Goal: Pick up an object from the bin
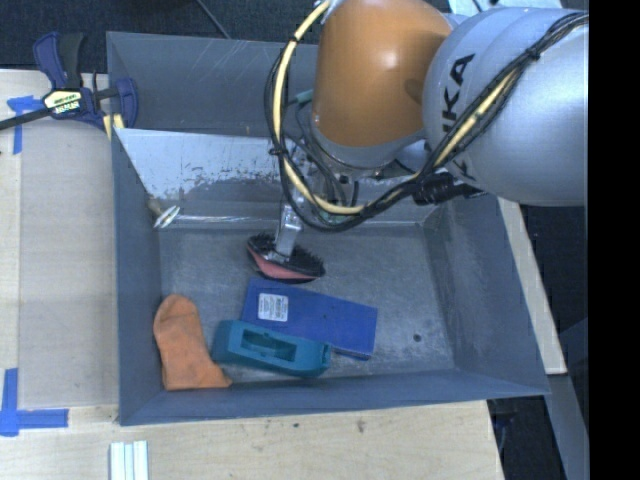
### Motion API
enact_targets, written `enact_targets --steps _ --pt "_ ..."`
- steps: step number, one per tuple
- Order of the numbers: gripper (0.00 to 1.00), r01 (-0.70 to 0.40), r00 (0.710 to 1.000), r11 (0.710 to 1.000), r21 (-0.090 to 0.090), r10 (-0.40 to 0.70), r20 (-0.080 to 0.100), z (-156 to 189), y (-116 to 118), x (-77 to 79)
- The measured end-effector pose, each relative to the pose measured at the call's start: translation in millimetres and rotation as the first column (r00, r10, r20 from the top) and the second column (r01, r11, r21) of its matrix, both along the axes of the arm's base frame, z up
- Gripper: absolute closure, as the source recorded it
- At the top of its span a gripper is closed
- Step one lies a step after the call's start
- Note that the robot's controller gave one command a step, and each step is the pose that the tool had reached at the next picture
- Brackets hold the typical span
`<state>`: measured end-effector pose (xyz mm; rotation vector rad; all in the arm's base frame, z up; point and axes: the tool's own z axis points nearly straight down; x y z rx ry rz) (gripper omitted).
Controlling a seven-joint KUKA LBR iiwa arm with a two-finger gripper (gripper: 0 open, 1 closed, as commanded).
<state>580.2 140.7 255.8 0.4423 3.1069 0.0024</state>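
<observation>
Grey bin first; beyond the gripper, nearer us, lie a blue box, a teal case and an orange cloth. At its tip we see a small brush, pink-bodied, black-bristled. We cannot tell its grip.

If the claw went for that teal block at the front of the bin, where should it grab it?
Probably across the short width of the teal block, towards the end nearer the orange cloth, coming straight down from above. It lies flat and long, so its narrow width suits a pinch. Its other end lies against the blue box, leaving less room there.
</observation>
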Motion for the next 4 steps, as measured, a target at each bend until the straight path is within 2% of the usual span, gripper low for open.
enact_targets --steps 1,2,3,4 --pt "0.00 0.112 0.994 0.994 0.002 -0.112 0.010 -1 -18 -20.7" --pt "0.00 -0.227 0.974 0.974 -0.001 0.227 0.003 -63 -32 -22.6" --pt "0.00 -0.403 0.915 0.915 -0.002 0.403 0.002 -103 -36 9.3" --pt "0.00 -0.310 0.951 0.951 -0.001 0.310 -0.002 -106 -35 5.8"
